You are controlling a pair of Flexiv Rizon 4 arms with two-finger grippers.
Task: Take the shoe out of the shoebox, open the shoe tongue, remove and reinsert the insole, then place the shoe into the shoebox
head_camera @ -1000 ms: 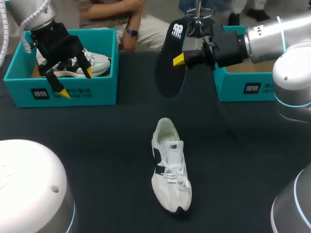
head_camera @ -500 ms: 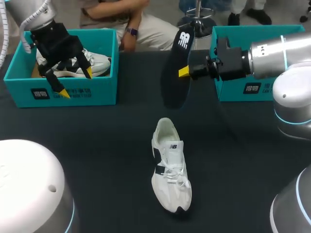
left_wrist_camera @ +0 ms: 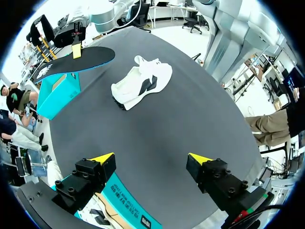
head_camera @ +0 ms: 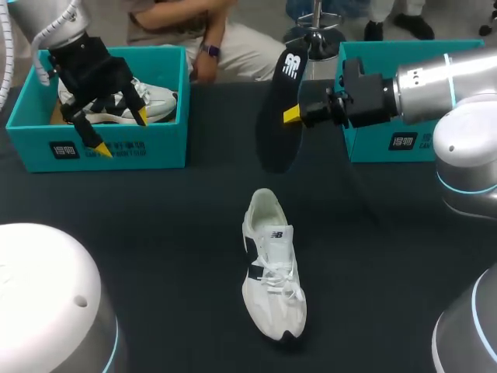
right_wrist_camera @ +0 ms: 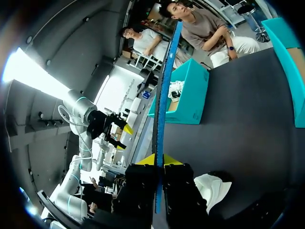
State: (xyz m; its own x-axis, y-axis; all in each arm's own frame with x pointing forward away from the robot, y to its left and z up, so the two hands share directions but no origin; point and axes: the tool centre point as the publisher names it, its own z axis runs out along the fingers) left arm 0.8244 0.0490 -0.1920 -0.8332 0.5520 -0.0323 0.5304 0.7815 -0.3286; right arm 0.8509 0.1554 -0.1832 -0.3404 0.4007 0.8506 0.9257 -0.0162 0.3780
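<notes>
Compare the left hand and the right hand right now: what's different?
The left hand is open and empty; the right hand is shut on the insole, holding it in the air. The left hand hangs over the left box, which holds a second shoe; the right hand reaches sideways above the table, before the right box. Shared: yellow tips, and neither touches the shoe on the table.

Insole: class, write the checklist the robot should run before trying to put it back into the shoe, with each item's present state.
1. Right gripper fingers shut on insole: ok.
2. Shoe upright, opening empty: ok.
3. Insole lined up over the opening: not ok, it hangs beyond the shoe.
4. Tongue pulled back enough: cannot tell.
5. Left gripper clear of the shoe, open over left shoebox: ok.
</notes>
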